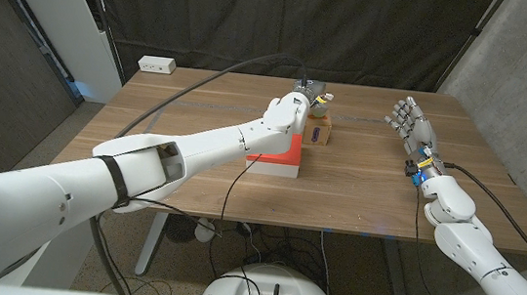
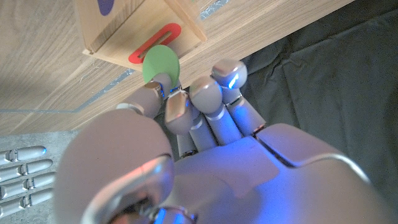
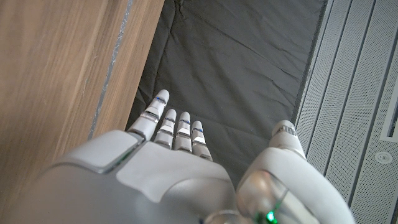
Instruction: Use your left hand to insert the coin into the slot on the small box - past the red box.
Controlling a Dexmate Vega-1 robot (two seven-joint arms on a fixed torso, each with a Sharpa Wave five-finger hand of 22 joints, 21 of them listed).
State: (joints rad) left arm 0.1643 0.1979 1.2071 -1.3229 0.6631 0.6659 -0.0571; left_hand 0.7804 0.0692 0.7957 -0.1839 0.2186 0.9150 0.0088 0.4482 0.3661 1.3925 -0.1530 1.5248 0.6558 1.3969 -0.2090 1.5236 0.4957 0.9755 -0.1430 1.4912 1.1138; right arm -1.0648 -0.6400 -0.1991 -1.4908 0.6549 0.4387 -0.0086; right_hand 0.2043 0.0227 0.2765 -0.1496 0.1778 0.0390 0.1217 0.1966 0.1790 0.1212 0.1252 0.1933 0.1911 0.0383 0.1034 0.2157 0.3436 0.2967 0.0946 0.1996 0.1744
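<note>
My left hand reaches over the red box to the small wooden box behind it. In the left wrist view my left hand pinches a green coin in its fingertips, right next to the red-rimmed slot on the small wooden box. The coin's edge meets the slot's rim; how far it is in cannot be told. My right hand stands upright over the table's right side, fingers apart and holding nothing. The same hand shows from behind in the right wrist view.
A white power strip lies at the table's far left corner. Black cables run across the left side of the table to my left arm. A dark curtain hangs behind the table.
</note>
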